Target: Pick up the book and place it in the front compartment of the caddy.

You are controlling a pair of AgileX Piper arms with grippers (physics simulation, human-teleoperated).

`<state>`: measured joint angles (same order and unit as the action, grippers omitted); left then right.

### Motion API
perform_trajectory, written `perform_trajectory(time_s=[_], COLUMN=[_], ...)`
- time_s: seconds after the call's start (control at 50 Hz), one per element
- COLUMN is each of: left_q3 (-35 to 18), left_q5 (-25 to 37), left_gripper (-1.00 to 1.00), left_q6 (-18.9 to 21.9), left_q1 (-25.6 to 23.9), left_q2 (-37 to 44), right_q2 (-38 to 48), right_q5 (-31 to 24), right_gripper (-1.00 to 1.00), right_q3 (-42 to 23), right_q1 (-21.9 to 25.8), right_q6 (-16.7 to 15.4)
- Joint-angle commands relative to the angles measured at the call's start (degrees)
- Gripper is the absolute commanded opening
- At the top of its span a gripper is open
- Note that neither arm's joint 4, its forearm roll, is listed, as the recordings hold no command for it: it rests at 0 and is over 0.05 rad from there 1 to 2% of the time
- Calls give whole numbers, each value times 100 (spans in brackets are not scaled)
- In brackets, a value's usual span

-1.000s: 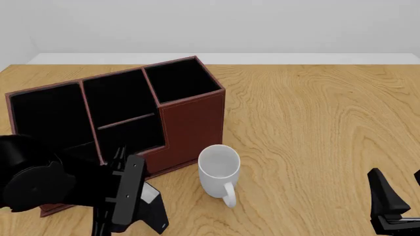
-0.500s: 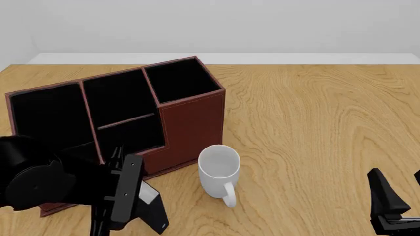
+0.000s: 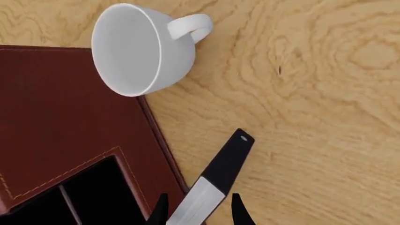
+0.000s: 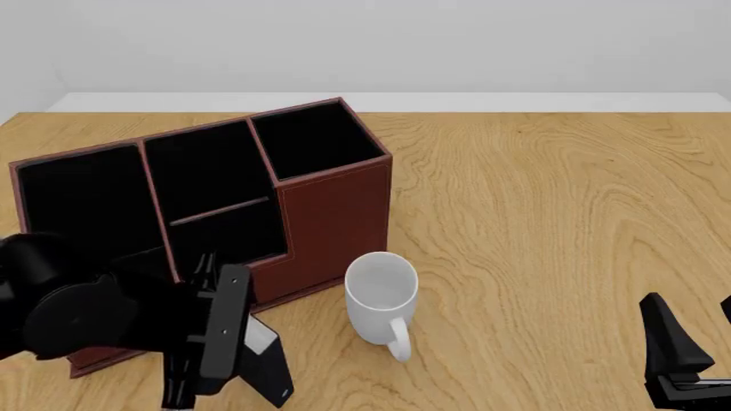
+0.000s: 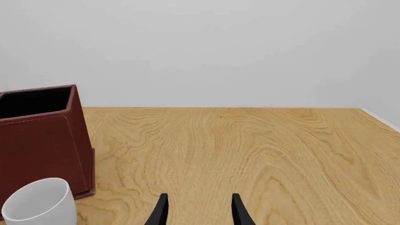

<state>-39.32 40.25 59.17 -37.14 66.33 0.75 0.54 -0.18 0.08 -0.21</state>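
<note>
1. The left pincer (image 3: 198,213) is pinching the book (image 3: 212,180): in the left wrist view one black finger shows on each side of the white page edges, with the black cover running out past the fingertips.
2. In the front view the left pincer (image 4: 211,347) sits low at the near-left part of the desk (image 4: 549,223), and the book (image 4: 265,364) sticks out from it at a slant, with its pale page edge and dark cover showing.
3. The book is held above the wood just beside the near wall of the caddy (image 4: 331,210), outside all of its cells.
4. The front compartment (image 4: 228,233) is the small black-lined cell just on the near side of the thin cross divider in the middle column; it lies just beyond the left arm in the front view.
5. A white mug (image 4: 382,301) stands upright on the desk just beside the caddy's near right corner, its handle turned towards the camera.
6. The right pincer (image 5: 198,211) is spread, its two black fingers apart over bare wood with nothing between them.
7. In the front view the right pincer (image 4: 686,360) is at the near-right corner, well apart from the mug and the caddy.
</note>
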Motion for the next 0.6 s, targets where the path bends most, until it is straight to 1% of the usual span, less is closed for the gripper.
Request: perform_trajectory(time_s=[0.02, 0.04, 0.06, 0.12, 0.14, 0.16, 0.24, 0.28, 0.32, 0.36, 0.44, 0.54, 0.6], left_q3=[118, 102, 169, 223, 222, 196, 133, 146, 153, 150, 124, -60, -92], left_q5=[82, 68, 7, -40, 127, 47, -39, -49, -34, 86, 148, 175, 311], left_gripper=[100, 100, 100, 100, 100, -100, -100, -100, -100, -100, -100, -100, -100], left_q6=[-40, -77, -8, 10, -218, -169, -190, -130, -186, -387, -450, -426, -586], left_q1=[98, 90, 64, 78, -85, -35, -25, -29, -87, -332, -413, -264, -368], left_q2=[203, 234, 193, 247, 268, 240, 254, 221, 176, 14, -46, 35, -27], right_q2=[-1, 0, 1, 0, 0, 0, -1, 0, 0, 1, 0, -1, -1], right_q5=[0, 0, 0, 0, 0, 0, 0, 0, 0, 0, 0, 0, 0], right_gripper=[100, 100, 100, 100, 100, 100, 100, 100, 100, 100, 100, 100, 100], right_q3=[0, 0, 0, 0, 0, 0, 0, 0, 0, 0, 0, 0, 0], right_q1=[1, 0, 0, -1, 0, 1, 0, 0, 1, -1, 2, -1, 0], right_q6=[2, 1, 2, 0, -1, -1, 0, 1, 0, -1, 0, 1, -1])
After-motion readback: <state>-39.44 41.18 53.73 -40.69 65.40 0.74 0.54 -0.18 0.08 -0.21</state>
